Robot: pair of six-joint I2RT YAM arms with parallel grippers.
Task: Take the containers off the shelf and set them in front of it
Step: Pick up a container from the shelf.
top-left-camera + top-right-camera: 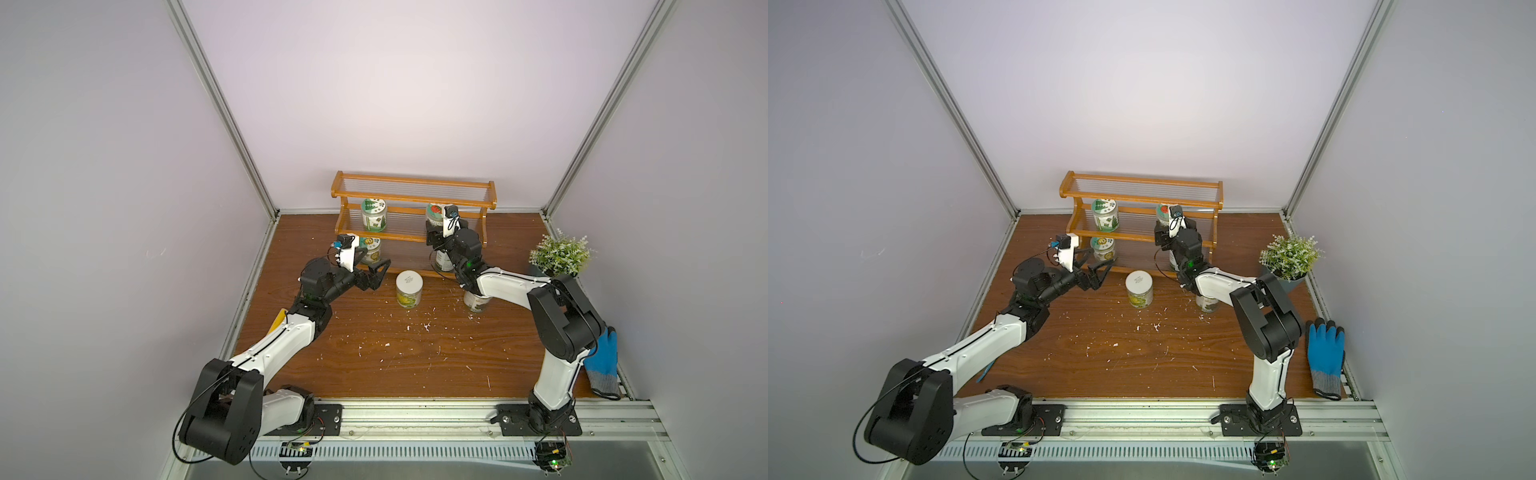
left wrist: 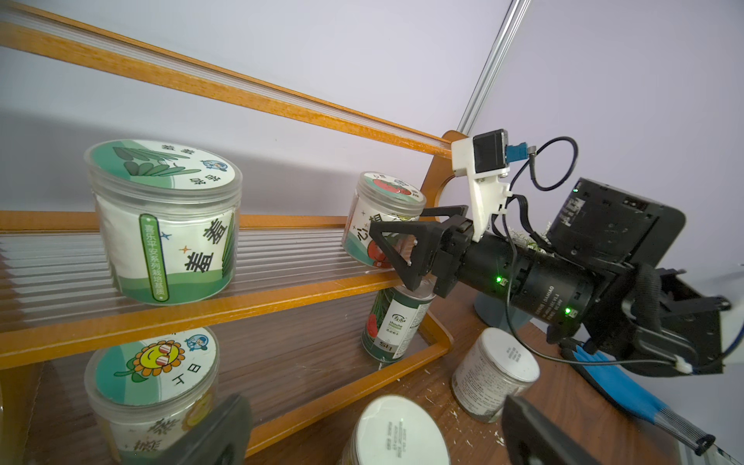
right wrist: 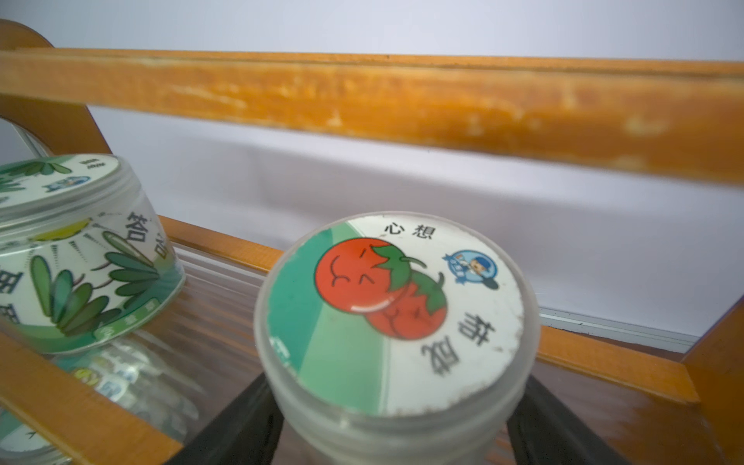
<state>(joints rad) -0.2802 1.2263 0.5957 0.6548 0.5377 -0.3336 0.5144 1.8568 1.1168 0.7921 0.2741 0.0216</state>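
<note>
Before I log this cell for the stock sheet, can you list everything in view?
shelf: one, orange-brown wood, back of the table
leaf jar: one, clear, green label, middle tier
tomato jar: one, clear, red-green label, middle tier
sunflower jar: one, clear, yellow-green label, bottom tier
metal can: one, silver, green-red label, bottom tier
yellow-label jar: one, white lid, on the table before the shelf
pale-label jar: one, white lid, on the table under the right arm
plant: one, green-white, potted, right of the shelf
glove: one, blue-grey, table's right edge
table: one, dark brown
left gripper: open, by the sunflower jar
right gripper: closing around the tomato jar
</note>
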